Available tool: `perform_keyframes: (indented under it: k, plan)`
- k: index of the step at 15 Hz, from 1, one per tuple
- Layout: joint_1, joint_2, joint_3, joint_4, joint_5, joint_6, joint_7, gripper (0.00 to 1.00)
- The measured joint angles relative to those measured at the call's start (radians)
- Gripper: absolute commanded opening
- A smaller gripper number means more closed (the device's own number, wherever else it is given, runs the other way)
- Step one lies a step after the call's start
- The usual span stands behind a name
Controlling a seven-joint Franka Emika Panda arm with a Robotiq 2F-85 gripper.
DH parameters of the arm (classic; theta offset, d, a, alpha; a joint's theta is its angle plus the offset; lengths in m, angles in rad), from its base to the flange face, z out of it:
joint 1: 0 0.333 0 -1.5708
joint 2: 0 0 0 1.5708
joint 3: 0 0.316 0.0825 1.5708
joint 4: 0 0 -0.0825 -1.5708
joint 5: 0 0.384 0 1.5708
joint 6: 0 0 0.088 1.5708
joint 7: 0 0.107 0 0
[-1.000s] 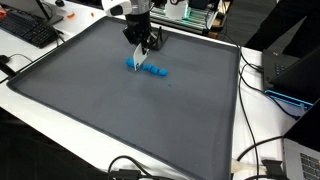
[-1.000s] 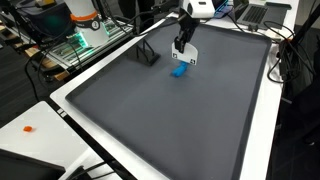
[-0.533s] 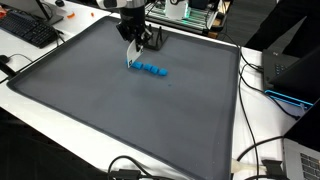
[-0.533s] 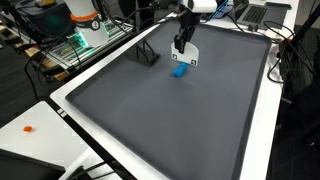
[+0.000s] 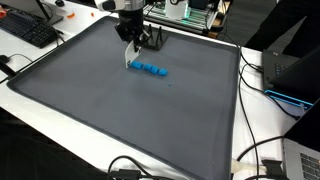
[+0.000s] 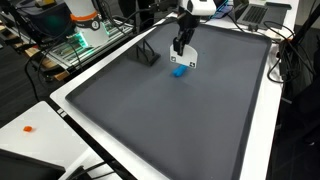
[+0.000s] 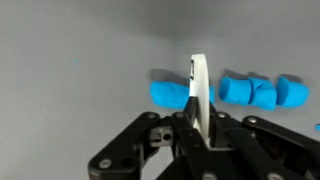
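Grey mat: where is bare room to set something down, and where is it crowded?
Free: the dark grey mat from the row of blue cylinders to its near edge. Crowded: around the gripper, its white card and black stand.

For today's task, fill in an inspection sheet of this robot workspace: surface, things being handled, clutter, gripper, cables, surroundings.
Surface: dark grey mat on a white table; no spills seen.
Job's things: row of blue pieces lying on the mat; white flat piece held on edge at one end of the row.
Clutter: small black object on the mat; orange bit on the table.
Gripper: gripper pointing down, closed on the white flat piece.
Cables: black cables beside the mat's edge.
Surroundings: keyboard and laptop past the mat.
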Motion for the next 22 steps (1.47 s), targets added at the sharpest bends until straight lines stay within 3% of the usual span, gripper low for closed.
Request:
perform_keyframes:
  k: [22]
  plan:
    - [0.000, 0.078, -0.003, 0.040, 0.000, 0.009, 0.000, 0.02]
